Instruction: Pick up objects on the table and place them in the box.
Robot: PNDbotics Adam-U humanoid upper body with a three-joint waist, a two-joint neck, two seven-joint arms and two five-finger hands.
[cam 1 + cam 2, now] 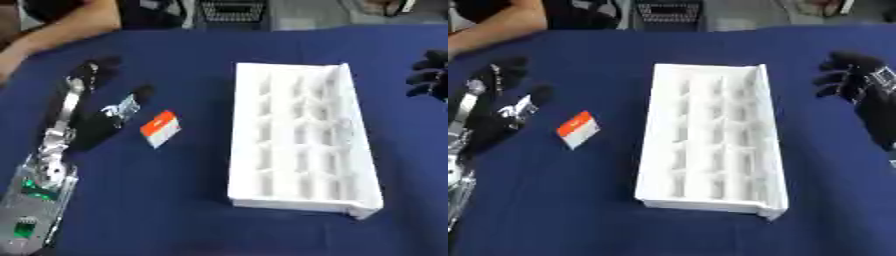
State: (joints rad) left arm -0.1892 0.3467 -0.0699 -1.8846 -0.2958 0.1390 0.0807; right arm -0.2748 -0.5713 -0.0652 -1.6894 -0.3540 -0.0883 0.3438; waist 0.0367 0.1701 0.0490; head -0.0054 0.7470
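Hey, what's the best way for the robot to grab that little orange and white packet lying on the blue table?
Probably pinch the orange and white packet across its narrow sides from above with the left hand, the nearer one. It lies flat and askew, apart from the white box, leaving both long edges free.

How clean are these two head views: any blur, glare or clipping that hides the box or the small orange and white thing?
Left eye view: soft all over; the white box is bright and its compartments are faint; the right hand is cut by the edge. Right eye view: equally soft; the orange and white object shows no readable detail; the left hand is smeared; even light, no harsh glare on the blue cloth.
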